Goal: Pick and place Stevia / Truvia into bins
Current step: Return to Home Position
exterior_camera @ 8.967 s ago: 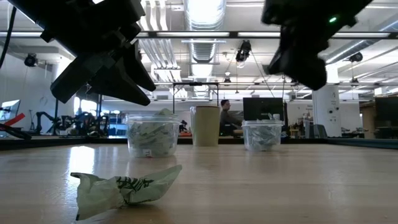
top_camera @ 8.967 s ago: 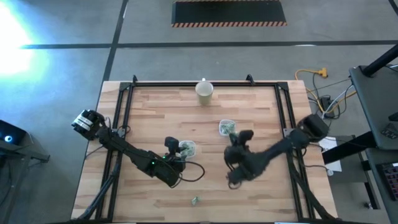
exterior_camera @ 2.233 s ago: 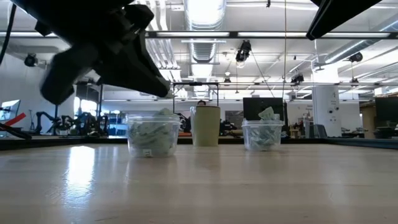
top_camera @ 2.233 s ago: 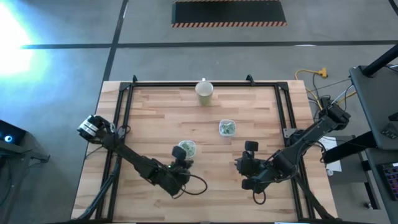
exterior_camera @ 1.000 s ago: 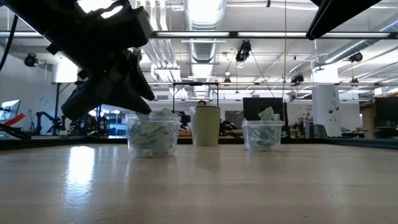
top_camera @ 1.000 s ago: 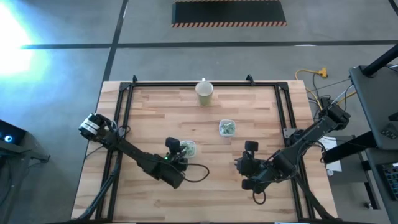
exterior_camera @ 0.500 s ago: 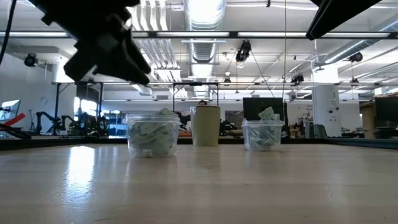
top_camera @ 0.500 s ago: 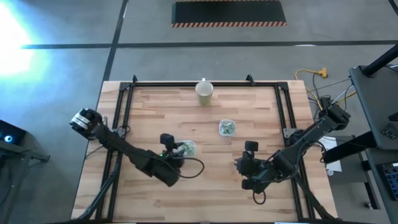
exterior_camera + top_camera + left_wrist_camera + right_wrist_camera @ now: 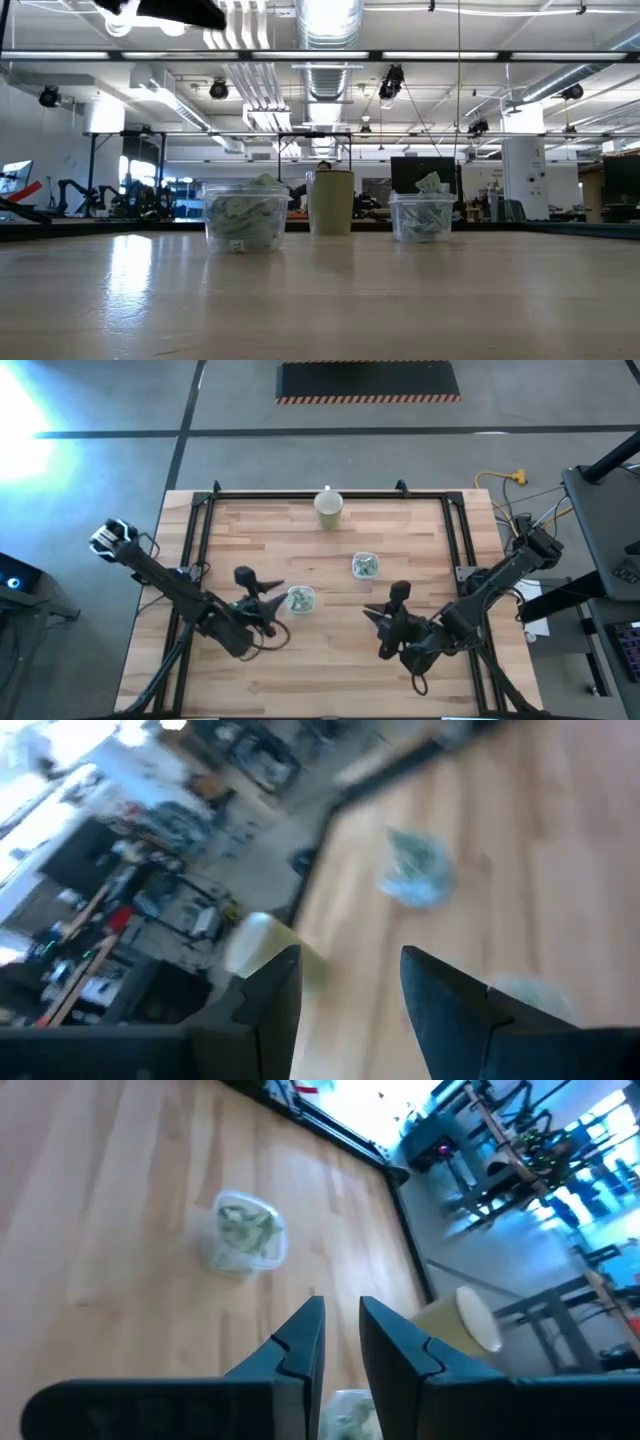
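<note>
Pale green and white Stevia packets fill both clear bins. The left bin (image 9: 300, 598) (image 9: 245, 215) and the right bin (image 9: 365, 566) (image 9: 422, 218) stand on their bases mid-table. My left gripper (image 9: 262, 590) (image 9: 350, 980) hovers open and empty just left of the left bin. My right gripper (image 9: 385, 612) (image 9: 340, 1330) hangs above the table, nearer than the right bin. Its fingers stand a narrow gap apart with nothing between them. No loose packet shows on the table.
A cream round cup (image 9: 329, 506) (image 9: 331, 202) stands near the table's far edge. A black rail frame (image 9: 300, 495) borders the far and side edges. Bare wood (image 9: 330, 670) lies along the near side. Cables (image 9: 500, 485) run off the right far corner.
My left gripper has risen from beside the left bin and drawn back toward the table's left; in the low view it has climbed almost out of the picture. My right gripper has tipped and shifted toward the near edge. The bins and cup have stayed put.
</note>
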Available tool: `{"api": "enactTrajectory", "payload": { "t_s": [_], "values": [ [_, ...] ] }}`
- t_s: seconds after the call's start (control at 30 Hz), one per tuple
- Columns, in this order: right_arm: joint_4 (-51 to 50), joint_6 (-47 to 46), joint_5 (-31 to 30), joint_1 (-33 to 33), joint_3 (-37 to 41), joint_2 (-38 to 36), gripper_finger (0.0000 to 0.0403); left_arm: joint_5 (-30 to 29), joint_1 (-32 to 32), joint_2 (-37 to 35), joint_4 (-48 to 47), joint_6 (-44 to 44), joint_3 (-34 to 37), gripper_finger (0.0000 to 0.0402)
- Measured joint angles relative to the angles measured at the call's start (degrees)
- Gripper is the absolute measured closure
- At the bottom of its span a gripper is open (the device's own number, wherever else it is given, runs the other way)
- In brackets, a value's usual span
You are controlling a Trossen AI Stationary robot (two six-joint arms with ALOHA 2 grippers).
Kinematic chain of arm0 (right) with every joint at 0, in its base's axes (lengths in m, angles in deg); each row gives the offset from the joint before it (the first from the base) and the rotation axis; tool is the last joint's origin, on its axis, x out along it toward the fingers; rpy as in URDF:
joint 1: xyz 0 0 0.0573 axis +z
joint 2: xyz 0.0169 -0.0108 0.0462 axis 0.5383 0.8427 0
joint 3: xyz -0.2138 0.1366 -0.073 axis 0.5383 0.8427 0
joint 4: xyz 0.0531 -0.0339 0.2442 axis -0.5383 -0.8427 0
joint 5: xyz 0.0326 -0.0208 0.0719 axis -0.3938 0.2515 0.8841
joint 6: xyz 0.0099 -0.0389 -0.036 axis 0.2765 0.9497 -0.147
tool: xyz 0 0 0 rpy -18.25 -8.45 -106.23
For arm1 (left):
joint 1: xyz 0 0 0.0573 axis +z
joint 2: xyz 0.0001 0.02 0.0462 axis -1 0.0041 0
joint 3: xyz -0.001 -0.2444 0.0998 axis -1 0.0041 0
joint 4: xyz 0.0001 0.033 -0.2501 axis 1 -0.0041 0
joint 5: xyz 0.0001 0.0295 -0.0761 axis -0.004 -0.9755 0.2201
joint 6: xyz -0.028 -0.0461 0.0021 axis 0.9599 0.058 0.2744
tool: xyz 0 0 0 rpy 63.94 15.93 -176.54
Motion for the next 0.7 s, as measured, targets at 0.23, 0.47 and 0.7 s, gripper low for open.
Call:
{"api": "enactTrajectory", "payload": {
  "t_s": [0.23, 0.47, 0.7],
  "values": [
    [2.10, 4.86, 0.39, -2.95, 3.34, -5.56, 0.0346, -0.52, 1.26, -9.70, 8.57, -10.09, 1.06, 0.0246],
    [21.83, 18.98, 18.12, -9.63, 15.31, -19.54, 0.0346, 15.34, 3.03, -20.05, 27.64, -25.98, 7.31, 0.0246],
    [40.57, 24.72, 36.51, -19.32, 31.61, -35.69, 0.0346, 18.19, 4.54, -31.19, 36.75, -30.19, 16.76, 0.0246]
  ]
}}
